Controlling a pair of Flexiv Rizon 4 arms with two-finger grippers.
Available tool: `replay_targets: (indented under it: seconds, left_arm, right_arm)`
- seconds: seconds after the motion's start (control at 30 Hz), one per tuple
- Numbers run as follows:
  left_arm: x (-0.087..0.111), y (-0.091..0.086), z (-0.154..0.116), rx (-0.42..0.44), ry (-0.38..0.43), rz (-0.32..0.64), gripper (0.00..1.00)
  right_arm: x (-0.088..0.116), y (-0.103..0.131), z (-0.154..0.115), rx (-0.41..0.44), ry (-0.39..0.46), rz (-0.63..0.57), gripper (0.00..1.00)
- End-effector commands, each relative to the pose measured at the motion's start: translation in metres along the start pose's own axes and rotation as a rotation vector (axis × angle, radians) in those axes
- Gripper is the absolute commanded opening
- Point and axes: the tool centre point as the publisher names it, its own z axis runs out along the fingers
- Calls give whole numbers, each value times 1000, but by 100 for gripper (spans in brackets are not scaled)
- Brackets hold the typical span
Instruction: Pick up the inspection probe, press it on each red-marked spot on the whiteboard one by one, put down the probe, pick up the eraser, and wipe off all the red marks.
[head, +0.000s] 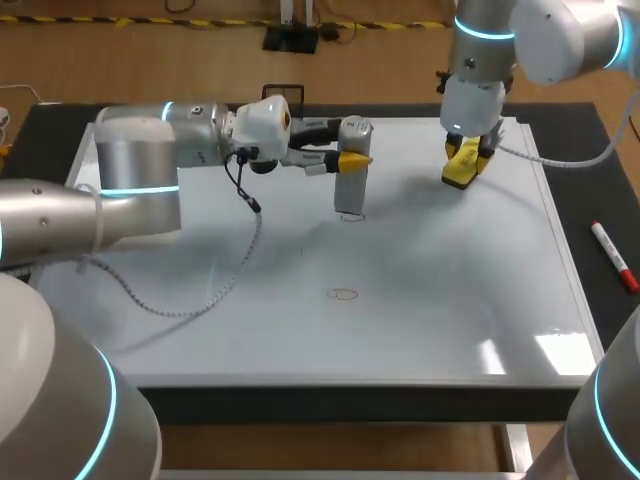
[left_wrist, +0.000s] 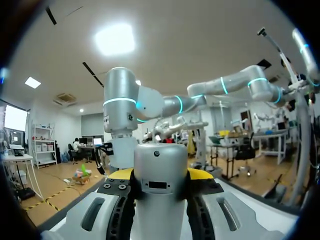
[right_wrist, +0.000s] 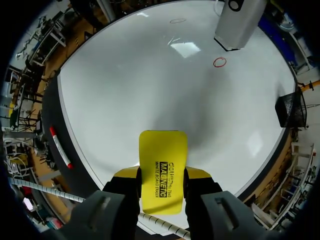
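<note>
Nearest you on the whiteboard (head: 450, 300) sits a red ring (head: 344, 293), beyond it your left end effector (head: 352, 160) grips the inspection probe (head: 353, 185) upright by a second red ring (head: 350, 216), and farther back your right end effector (head: 465, 160) clamps the yellow eraser (head: 462, 172) near the board's far right corner.

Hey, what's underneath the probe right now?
Below the probe, held by the left gripper, a red circle lies on the whiteboard. The right wrist view shows the circle whole, uncovered. The probe's underside is hidden.
</note>
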Motion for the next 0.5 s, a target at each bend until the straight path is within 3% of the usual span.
replay_targets:
  seconds: [0.03, 0.5]
  left_arm:
    - [-2, 5, 0, 8, 0, -1, 0]
    - [-6, 18, -2, 18, 28, -17, 0]
  right_arm:
    - [0, -1, -1, 1, 3, -1, 0]
    - [0, -1, -1, 1, 3, -1, 0]
